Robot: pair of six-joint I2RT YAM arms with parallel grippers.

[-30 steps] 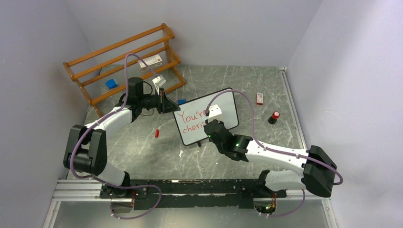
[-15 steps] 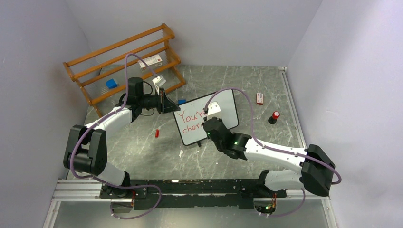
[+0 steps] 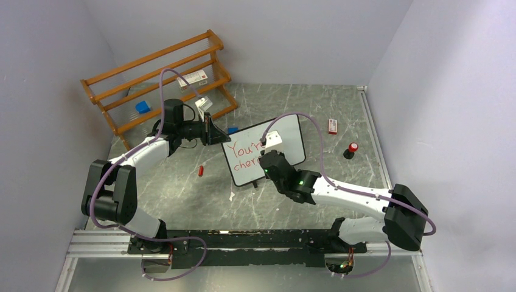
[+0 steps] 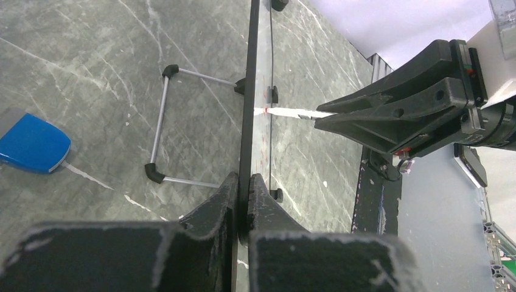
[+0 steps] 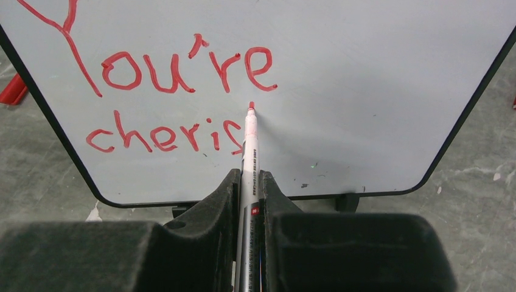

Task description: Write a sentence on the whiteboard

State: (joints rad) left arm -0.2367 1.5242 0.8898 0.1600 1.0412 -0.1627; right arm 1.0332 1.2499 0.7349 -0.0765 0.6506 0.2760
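Right wrist view, black-framed whiteboard (image 5: 365,91) propped upright mid-table (image 3: 182,188), red handwritten sentence (image 5: 182,67) reading "You're cheris", right pincer (image 5: 246,188) clamped on marker (image 5: 249,146), tip at board below "re", left pincer (image 4: 242,188) gripping board's edge.

Top view: bright, even, diffuse light. Pale walls (image 3: 304,36) carry a lilac cast. Shadows on the surface (image 3: 182,188) are soft and weak. Small items look a little soft.

Left wrist view: left gripper (image 4: 244,182) is dark and fuzzy at the bottom of the frame. Upper-right wall is washed out. Whiteboard (image 4: 251,91) face is glossy and mirrors the surface.

Right wrist view: right gripper (image 5: 249,176) is blurred, lettering (image 5: 176,67) crisp. A faint shadow falls right of the marker (image 5: 249,140).
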